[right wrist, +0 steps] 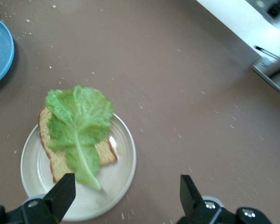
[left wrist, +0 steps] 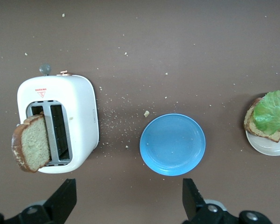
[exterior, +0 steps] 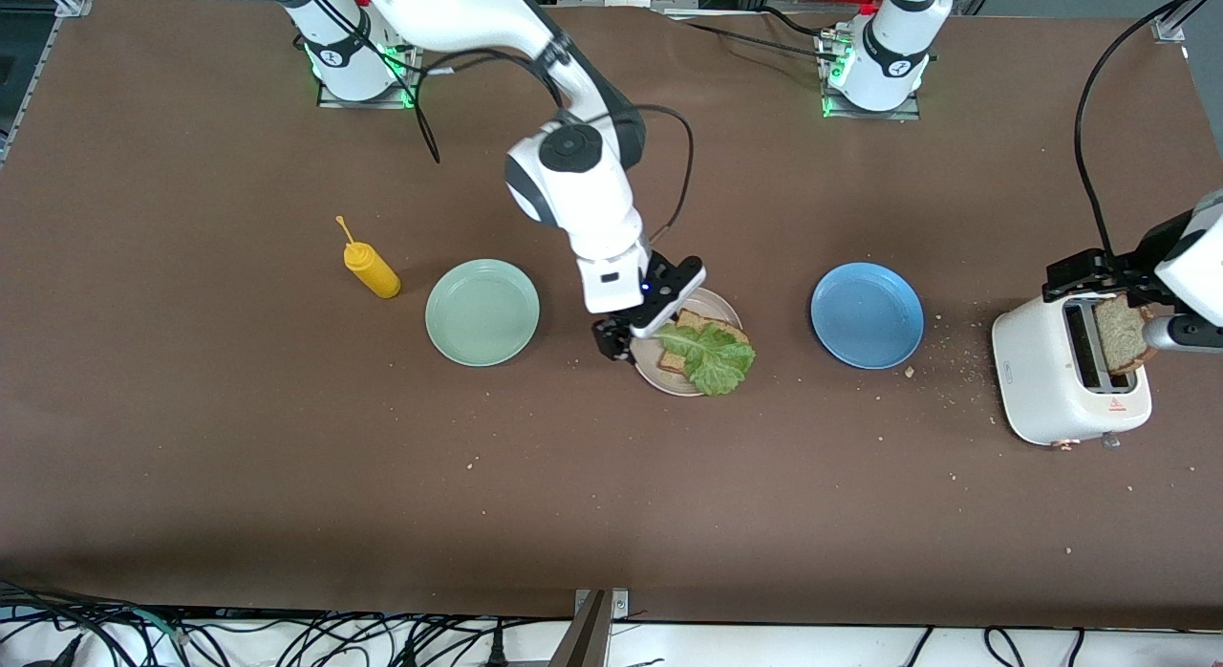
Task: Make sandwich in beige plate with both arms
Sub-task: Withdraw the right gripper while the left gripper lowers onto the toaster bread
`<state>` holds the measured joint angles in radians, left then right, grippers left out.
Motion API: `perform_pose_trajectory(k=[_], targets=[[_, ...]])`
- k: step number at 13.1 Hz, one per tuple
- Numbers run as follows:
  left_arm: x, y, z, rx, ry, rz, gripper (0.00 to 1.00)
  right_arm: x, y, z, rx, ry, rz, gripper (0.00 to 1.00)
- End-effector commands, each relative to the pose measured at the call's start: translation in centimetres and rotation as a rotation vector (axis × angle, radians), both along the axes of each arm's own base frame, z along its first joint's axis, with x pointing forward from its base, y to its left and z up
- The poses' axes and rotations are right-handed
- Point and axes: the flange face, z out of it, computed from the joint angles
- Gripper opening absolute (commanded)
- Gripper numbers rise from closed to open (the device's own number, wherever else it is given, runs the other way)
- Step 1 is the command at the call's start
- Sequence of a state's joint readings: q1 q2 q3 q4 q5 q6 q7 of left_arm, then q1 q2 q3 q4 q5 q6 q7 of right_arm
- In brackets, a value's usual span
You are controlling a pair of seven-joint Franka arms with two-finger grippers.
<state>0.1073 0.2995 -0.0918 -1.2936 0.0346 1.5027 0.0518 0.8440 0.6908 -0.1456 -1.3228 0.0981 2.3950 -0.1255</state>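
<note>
- Nearest the front camera I see the white toaster [exterior: 1065, 380] at the left arm's end of the table, well apart from the beige plate [exterior: 653, 371]; a bread slice [left wrist: 31, 143] leans out of one slot, and the arm partly covers it in the front view.
- I take the beige plate as my landmark: it holds one slice of bread [right wrist: 60, 158] with a lettuce leaf [right wrist: 79, 126] on top. The leaf hides much of the slice and overhangs the plate's rim on the camera side.
- I cannot see a second slice on the plate.
- The right gripper [exterior: 635, 334] is well above the plate's edge toward the right arm's end, its fingers [right wrist: 60, 193] spread wide and gripping nothing; the lettuce tip lies just beside one finger, not between them.
- The left gripper [exterior: 1118, 285] is over the toaster, fingers [left wrist: 65, 198] wide apart and empty, with the leaning slice just ahead of one finger.
- The blue plate [exterior: 867, 314] lies beside the beige plate toward the left arm's end, the mint-green plate [exterior: 482, 311] toward the right arm's.
- Slightly farther from the camera than the beige plate stands the yellow squeeze bottle [exterior: 372, 269].
</note>
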Motion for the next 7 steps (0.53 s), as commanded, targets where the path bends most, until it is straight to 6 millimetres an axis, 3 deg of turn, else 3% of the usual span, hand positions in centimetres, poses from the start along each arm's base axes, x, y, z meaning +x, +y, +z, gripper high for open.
perform_pose_trajectory(k=[1,4,6,7], targets=[[-0.3,1.4,0.0,0.015,0.014,0.009,1.00,1.7,-7.0,5.9,-0.045,0.130,-0.095,0.99],[-0.1,2.1,-0.4,0.027,0.021,0.019,1.00,4.4,-16.8,10.8,-0.093,0.244,-0.220,0.99],[0.1,5.5,-1.1,0.023,0.015,0.069,1.00,5.9,-23.7,11.8,-0.142,0.329,-0.310,0.99],[0.5,6.7,-1.8,0.022,0.006,0.087,1.00,6.1,-26.1,12.1,-0.163,0.364,-0.348,0.99]])
